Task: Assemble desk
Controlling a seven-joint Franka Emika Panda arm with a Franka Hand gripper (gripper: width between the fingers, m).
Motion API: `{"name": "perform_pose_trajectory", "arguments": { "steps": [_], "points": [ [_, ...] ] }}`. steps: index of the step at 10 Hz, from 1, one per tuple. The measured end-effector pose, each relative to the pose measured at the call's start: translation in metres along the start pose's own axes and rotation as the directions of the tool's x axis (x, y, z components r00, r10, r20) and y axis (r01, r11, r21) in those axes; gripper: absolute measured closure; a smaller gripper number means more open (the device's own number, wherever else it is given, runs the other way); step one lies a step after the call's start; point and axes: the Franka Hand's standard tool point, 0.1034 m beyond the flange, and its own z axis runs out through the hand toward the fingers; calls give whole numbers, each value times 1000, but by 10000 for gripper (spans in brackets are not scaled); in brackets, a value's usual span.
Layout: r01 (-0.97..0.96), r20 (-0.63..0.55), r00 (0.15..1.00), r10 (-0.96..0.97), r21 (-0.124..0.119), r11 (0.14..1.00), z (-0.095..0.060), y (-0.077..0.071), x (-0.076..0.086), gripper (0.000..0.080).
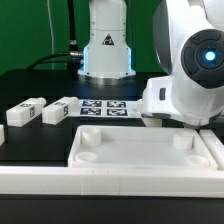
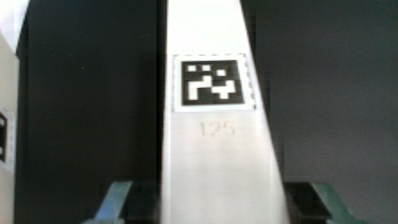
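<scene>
Tabletop (image 1: 130, 150), one, two loose legs (image 1: 25, 113) (image 1: 58, 110), third leg (image 2: 214, 150) between jaws

A faint number 125 stands on the white leg (image 2: 217, 150) in the wrist view, just under its black-and-white square tag (image 2: 212, 83). In the exterior view the robot base (image 1: 105, 62) bears a triangular warning sign (image 1: 105, 43), its symbol too small to read. The marker board (image 1: 105, 107) shows only patterned squares, no letters.

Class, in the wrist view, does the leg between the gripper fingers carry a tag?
Yes, a printed square tag sits on the leg.
</scene>
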Motion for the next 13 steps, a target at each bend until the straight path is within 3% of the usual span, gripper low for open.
{"name": "perform_pose_trajectory", "arguments": {
  "steps": [3, 4, 7, 9, 13],
  "points": [
    [109, -6, 994, -109, 2, 994, -41, 8, -27, 510],
    [151, -27, 988, -152, -20, 988, -57, 10, -30, 509],
    [162, -75, 984, -163, -21, 987, -61, 8, -25, 509],
    [165, -188, 968, -166, -21, 986, -70, 6, -18, 509],
    [226, -389, 895, -219, -28, 974, -134, 23, -31, 509]
  ]
}}
